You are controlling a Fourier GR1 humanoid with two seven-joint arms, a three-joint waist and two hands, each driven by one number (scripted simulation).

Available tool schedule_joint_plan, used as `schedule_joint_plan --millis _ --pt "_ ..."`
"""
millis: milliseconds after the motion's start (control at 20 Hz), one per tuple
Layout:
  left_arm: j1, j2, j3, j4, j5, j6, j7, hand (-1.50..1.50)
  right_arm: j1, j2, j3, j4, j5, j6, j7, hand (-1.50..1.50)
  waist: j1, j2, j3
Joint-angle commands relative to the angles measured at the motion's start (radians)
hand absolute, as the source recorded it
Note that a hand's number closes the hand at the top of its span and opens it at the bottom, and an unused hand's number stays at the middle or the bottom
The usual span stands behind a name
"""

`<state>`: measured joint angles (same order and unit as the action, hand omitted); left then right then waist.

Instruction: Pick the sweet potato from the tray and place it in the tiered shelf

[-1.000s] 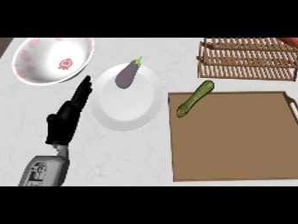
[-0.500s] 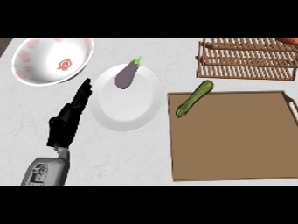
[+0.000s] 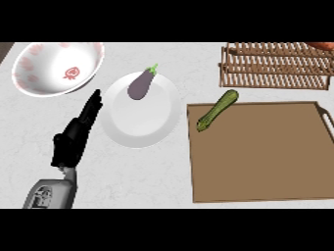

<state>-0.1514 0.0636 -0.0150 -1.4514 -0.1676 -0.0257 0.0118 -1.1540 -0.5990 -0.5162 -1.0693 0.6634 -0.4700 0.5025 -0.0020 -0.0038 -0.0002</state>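
Well, sweet potato shows only as an orange sliver at the shelf's top right edge, not on the tray | left hand resting by the plate, fingers straight, holding nothing | right hand out of view | I judge the placing done; next I'd check that it sits in the shelf.

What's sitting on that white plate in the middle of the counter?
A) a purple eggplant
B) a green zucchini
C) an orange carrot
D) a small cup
A: the purple eggplant lies on the white plate, while the green zucchini lies over the far left corner of the tray.
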Motion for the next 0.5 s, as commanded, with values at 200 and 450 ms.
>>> schedule_joint_plan --millis 200,450 --pt "0.006 0.002 0.018 -0.001 0.008 0.007 0.009 0.00 0.126 -0.163 -0.121 -0.139 -0.078 0.169 0.241 -1.50 -0.020 -0.005 0.000" --pt "-0.030 0.030 0.053 -0.034 0.033 -0.004 0.064 0.00 0.309 -0.287 -0.253 -0.247 -0.226 0.409 0.275 -1.50 -0.042 -0.011 0.002"
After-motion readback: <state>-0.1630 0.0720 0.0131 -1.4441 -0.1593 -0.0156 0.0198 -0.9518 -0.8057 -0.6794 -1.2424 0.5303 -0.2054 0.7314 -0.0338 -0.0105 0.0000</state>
